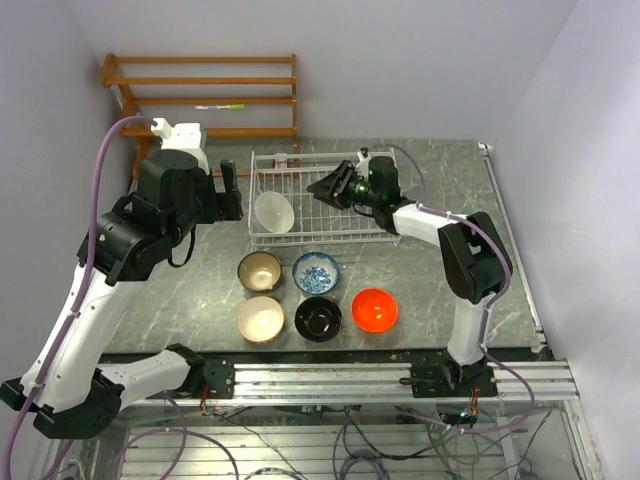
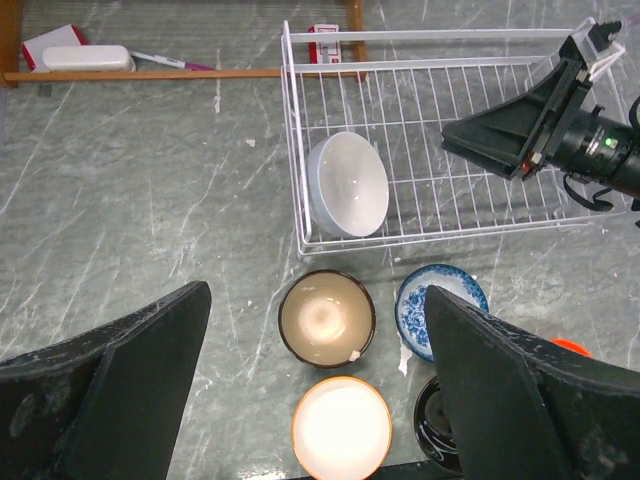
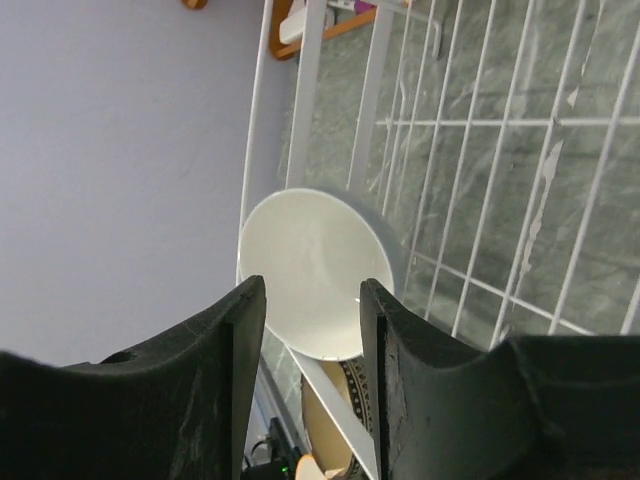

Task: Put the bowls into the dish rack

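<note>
The dish rack (image 2: 430, 140) holds a white bowl (image 2: 348, 185) (tilted).

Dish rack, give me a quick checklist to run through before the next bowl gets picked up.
1. White bowl inside the dish rack, leaning on its side at the near left corner: ok.
2. Right gripper over the rack, jaws apart, holding nothing: ok.
3. Left gripper open and empty: ok.
4. Rack wires to the right of the white bowl bare: ok.
5. Brown bowl, blue-and-white bowl, cream bowl, black bowl and orange-red bowl upright on the table, unstacked: ok.
6. Right gripper's height above the rack wall: cannot tell.
</note>
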Controlling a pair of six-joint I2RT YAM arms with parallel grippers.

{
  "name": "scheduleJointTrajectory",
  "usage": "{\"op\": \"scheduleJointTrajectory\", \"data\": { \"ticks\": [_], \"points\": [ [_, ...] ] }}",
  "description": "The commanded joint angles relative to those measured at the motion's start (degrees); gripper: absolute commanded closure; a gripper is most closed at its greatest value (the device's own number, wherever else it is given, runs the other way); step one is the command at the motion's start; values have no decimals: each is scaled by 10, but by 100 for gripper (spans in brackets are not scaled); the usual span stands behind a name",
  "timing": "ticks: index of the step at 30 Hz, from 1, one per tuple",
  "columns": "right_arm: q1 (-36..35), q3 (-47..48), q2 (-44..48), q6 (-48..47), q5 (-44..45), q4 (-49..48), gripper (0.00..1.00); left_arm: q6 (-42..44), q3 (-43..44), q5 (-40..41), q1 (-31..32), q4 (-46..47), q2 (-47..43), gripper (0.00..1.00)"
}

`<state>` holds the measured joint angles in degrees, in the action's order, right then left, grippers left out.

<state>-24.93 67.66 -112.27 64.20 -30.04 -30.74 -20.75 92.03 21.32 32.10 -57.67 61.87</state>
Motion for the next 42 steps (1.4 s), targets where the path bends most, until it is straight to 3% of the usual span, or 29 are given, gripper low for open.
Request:
{"op": "scheduleJointTrajectory", "data": {
  "ticks": [1,10,15,25,38,42],
  "points": [
    [-19,103,15,-105,36,167,57,10,2,-1,3,13,-8,1],
    [-134,376,-56,-356,118,546,51,15,16,13,3,0,-12,1],
    [-196,438,-79,-483,144,637,47,15,20,28,3,-5,-15,1],
    [-216,461,-116,-581,174,683,47,16,16,32,3,-6,-14,1],
    [-217,499,-166,-589,167,636,49,17,12,39,3,-5,-9,1],
    [-217,507,-181,-582,160,618,55,18,13,42,3,-7,-6,1]
  ]
}}
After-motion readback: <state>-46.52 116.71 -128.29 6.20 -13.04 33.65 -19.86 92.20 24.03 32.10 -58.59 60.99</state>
